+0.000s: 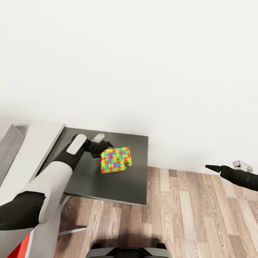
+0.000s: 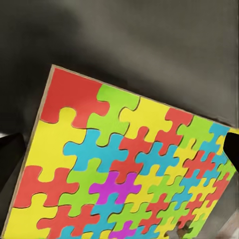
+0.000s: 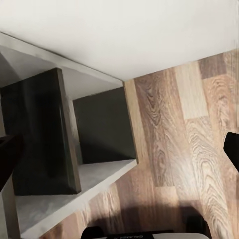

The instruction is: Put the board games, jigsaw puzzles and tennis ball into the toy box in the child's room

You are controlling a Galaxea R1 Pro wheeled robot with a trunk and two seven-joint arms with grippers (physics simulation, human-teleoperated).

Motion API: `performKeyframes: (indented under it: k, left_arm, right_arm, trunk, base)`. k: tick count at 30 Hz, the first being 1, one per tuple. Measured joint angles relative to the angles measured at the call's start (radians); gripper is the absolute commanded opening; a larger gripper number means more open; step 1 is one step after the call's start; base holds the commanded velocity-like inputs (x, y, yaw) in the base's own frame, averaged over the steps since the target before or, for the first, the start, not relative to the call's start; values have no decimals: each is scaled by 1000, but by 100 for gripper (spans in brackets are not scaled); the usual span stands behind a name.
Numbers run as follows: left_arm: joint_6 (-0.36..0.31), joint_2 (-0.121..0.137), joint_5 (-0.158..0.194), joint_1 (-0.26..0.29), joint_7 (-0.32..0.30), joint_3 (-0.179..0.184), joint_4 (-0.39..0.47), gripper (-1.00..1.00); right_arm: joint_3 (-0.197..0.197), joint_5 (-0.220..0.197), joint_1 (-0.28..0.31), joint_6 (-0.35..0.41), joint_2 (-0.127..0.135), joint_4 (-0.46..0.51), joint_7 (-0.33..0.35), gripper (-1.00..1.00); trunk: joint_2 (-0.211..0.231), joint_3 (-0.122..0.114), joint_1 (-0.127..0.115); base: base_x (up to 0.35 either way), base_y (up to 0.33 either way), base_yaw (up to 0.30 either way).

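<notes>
One jigsaw puzzle [image 1: 115, 159], a flat square box printed with yellow, red, blue and green pieces, lies on the lower dark grey cabinet top [image 1: 118, 186]. My left gripper [image 1: 103, 147] hovers at the puzzle's far-left corner. In the left wrist view the puzzle [image 2: 114, 169] spreads below the left gripper [image 2: 119, 154], whose dark fingertips [image 2: 10, 154] stand wide apart, open. My right gripper [image 1: 212, 167] hangs open over the wood floor, far right of the cabinet. A light grey sloping wall at the left edge looks like the toy box [image 1: 10, 147], standing on the white table [image 1: 41, 143].
A white wall rises behind the cabinet. Wood floor [image 1: 200, 215] stretches to the right and front. The right wrist view looks down on the cabinet [image 3: 102, 124], the pale table edge [image 3: 64, 199] and the floor [image 3: 189, 124]. My own base [image 1: 125, 251] shows at the bottom.
</notes>
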State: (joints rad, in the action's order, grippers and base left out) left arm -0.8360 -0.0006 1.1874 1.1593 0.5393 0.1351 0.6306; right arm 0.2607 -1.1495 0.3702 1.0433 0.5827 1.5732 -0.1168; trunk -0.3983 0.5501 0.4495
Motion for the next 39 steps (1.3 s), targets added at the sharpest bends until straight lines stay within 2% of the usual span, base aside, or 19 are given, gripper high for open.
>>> performKeyframes:
  k: [11, 21, 29, 39]
  left_arm:
    - [11, 1, 9, -3, -1, -8, 2, 100]
    - [61, -1, 7, -4, 0, -6, 7, 100]
    - [70, 0, 7, -6, 0, -6, 8, 100]
    - [73, 2, 9, -8, 0, -8, 9, 100]
  right_arm:
    - [0, 0, 0, 0, 0, 1, 0, 100]
    - [0, 0, 0, 0, 0, 1, 0, 100]
    - [0, 0, 0, 0, 0, 2, 0, 100]
    - [0, 0, 0, 0, -1, 1, 0, 100]
  trunk:
    - [0, 0, 0]
    - [0, 0, 0]
    - [0, 0, 0]
    - [0, 0, 0]
  base:
    - [0, 0, -198]
    - [-19, -33, -26]
    - [-86, -163, -4]
    - [-16, -34, 0]
